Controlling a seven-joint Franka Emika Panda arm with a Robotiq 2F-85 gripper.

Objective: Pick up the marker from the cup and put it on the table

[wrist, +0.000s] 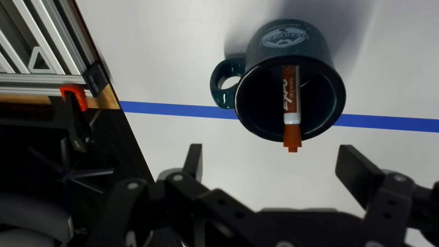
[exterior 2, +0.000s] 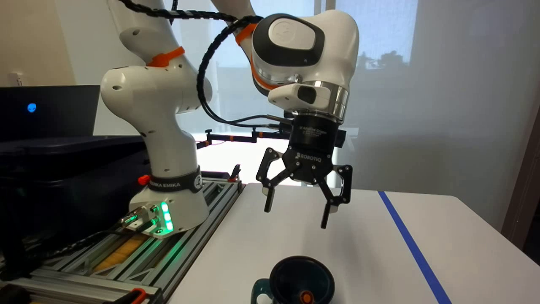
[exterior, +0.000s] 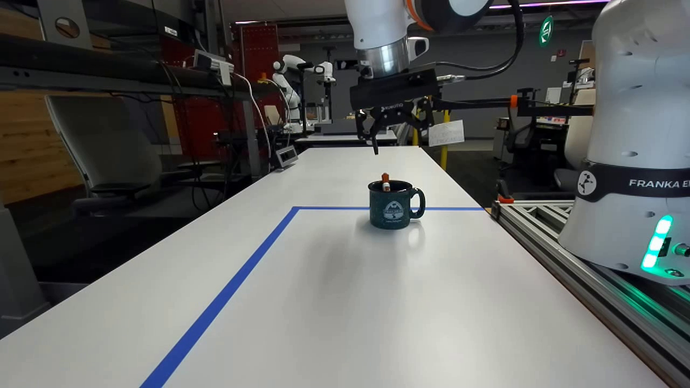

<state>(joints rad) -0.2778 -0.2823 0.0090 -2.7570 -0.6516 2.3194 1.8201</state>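
Note:
The dark teal cup [exterior: 380, 215] stands upright on the white table [exterior: 323, 312]. It also shows in an exterior view [exterior 2: 283, 276], cut by the lower edge, and in the wrist view [wrist: 262, 99]. The marker [wrist: 292, 99], reddish-brown with a white band and an orange-brown cap, stands in the cup, cap up. Its cap pokes above the rim in an exterior view [exterior: 385, 180] and shows in the cup's mouth in an exterior view [exterior 2: 306, 297]. My gripper [exterior 2: 296, 216] is open and empty above the table, higher than the cup and apart from it. Its spread fingers show in the wrist view [wrist: 269, 154].
Blue tape [exterior: 232, 291] marks the table and runs by the cup. The railed metal bench [exterior: 539, 221] with the robot base [exterior 2: 177, 211] borders the table. A clamp with an orange tip [wrist: 75, 92] sits at the bench end. A small grey device [exterior: 286, 156] stands at the table's far edge.

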